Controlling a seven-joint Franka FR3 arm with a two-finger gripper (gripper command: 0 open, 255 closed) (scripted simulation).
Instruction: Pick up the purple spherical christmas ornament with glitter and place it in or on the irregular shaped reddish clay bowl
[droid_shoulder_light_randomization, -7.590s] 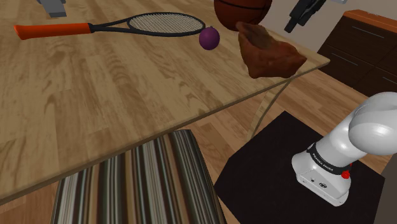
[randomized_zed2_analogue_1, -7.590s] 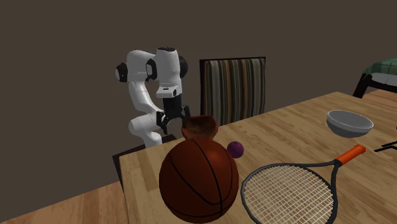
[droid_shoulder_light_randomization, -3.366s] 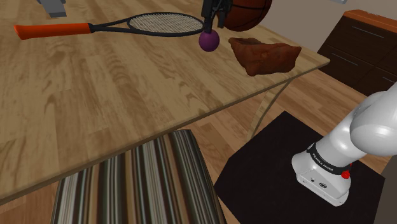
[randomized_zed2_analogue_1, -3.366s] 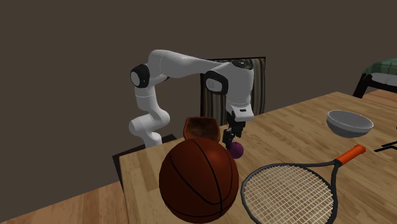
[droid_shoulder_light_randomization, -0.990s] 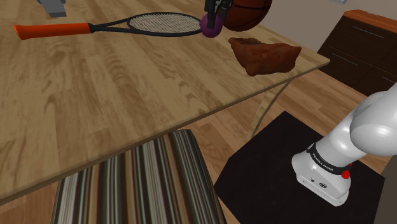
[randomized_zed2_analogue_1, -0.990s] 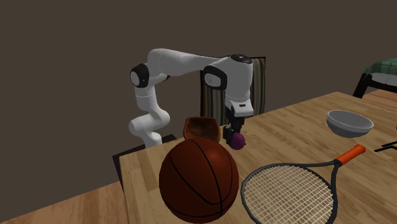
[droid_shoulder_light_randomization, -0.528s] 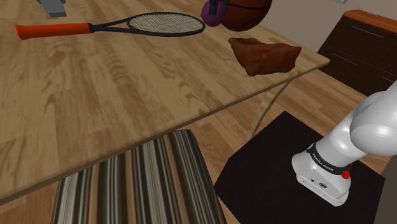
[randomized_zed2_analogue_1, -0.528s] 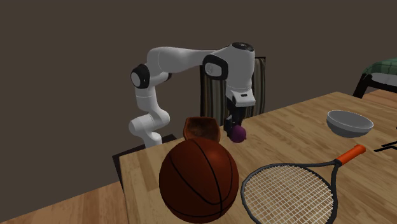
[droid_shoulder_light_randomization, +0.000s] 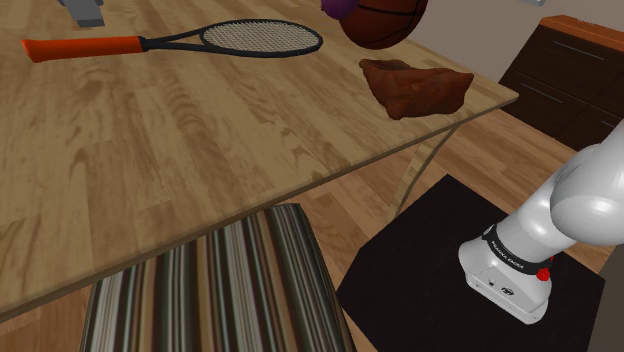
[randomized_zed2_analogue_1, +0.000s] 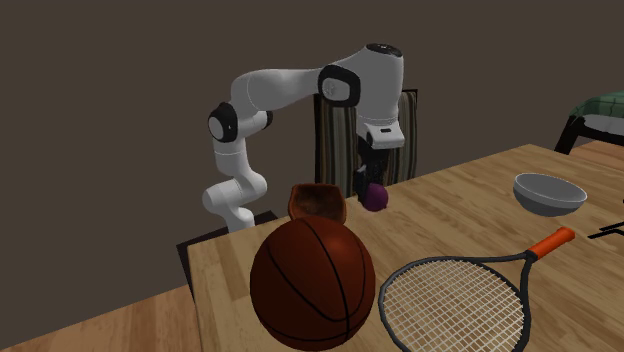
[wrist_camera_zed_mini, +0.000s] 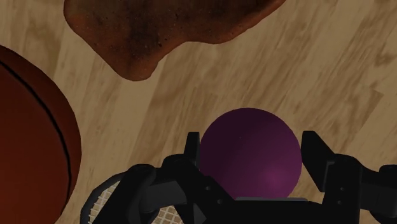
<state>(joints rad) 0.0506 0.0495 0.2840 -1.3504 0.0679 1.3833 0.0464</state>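
Observation:
The purple ornament (wrist_camera_zed_mini: 249, 154) sits clasped between my gripper's (wrist_camera_zed_mini: 253, 156) two black fingers, lifted clear of the wooden table (droid_shoulder_light_randomization: 200, 150). In the second exterior view the ornament (randomized_zed2_analogue_1: 375, 198) hangs under the gripper (randomized_zed2_analogue_1: 371, 194), a little above the table and just right of the reddish clay bowl (randomized_zed2_analogue_1: 317, 203). The shoulder view catches the ornament (droid_shoulder_light_randomization: 336, 6) at its top edge, up and left of the bowl (droid_shoulder_light_randomization: 415, 87). From the wrist, the bowl (wrist_camera_zed_mini: 159, 25) lies below and ahead of the fingers.
A basketball (randomized_zed2_analogue_1: 312, 283) stands close beside the bowl, and a tennis racket (droid_shoulder_light_randomization: 190, 41) with an orange handle lies across the table. A grey bowl (randomized_zed2_analogue_1: 548, 193) is farther off. A striped chair (droid_shoulder_light_randomization: 220, 290) is tucked at the table's edge.
The gripper has risen with the ornament, lifting it from just over the table to higher up; in the shoulder view it has slid to the top edge.

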